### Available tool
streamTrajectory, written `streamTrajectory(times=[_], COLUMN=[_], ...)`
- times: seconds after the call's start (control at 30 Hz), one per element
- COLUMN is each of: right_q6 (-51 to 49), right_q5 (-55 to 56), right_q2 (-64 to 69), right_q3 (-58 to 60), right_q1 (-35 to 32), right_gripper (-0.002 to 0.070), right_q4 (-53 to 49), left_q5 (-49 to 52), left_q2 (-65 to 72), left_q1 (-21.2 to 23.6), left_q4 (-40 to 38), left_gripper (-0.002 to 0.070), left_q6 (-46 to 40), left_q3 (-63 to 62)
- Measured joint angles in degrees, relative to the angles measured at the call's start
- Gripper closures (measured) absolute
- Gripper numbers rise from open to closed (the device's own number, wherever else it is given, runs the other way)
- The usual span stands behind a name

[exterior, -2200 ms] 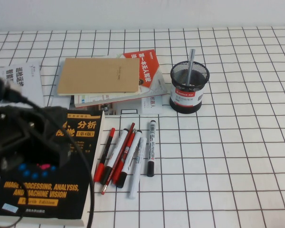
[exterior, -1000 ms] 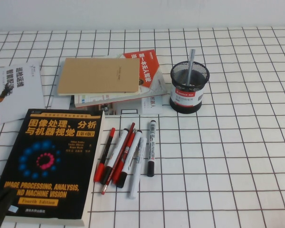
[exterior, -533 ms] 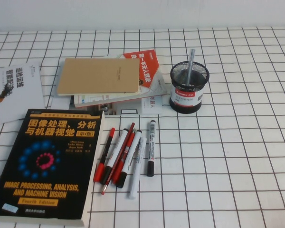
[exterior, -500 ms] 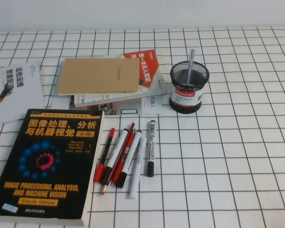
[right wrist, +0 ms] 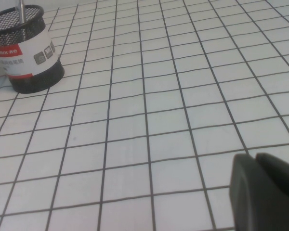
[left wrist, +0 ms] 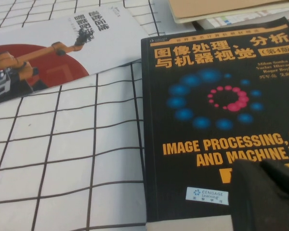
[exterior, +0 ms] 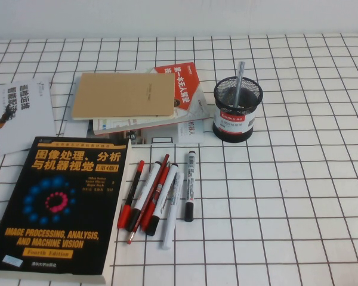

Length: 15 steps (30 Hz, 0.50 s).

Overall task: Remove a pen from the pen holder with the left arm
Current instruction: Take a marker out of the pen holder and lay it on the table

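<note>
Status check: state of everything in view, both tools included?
pen holder: upright, one pen inside
grey pen: standing in the holder, not yet out
loose pens: lying flat beside the black book
black book: closed, flat
brown notebook: closed, atop the stack
left tool: shut, empty, over the black book
right tool: low over the table, apart from the holder

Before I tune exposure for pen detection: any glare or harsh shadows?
High view: even light, soft shadows by pen holder and loose pens. Left wrist view: no glare on textbook near the left gripper. Right wrist view: evenly lit tablecloth near the right gripper.
</note>
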State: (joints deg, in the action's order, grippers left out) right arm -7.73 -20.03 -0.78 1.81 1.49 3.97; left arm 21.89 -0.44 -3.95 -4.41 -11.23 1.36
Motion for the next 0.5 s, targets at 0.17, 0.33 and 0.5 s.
streamTrajectory(times=[0.17,0.33,0.5], right_q6=[0.0,0.0,0.0], right_q5=[0.0,0.0,0.0], right_q2=[0.0,0.0,0.0], right_q3=[0.0,0.0,0.0], right_q1=[0.0,0.0,0.0], right_gripper=[0.0693,0.0692,0.0693], right_q4=[0.0,0.0,0.0], left_q5=[0.0,0.0,0.0], left_q2=[0.0,0.0,0.0], left_q1=[0.0,0.0,0.0], left_q4=[0.6,0.6,0.6], left_gripper=[0.0675,0.0675,0.0675], left_q6=[0.0,0.0,0.0], left_q3=[0.0,0.0,0.0])
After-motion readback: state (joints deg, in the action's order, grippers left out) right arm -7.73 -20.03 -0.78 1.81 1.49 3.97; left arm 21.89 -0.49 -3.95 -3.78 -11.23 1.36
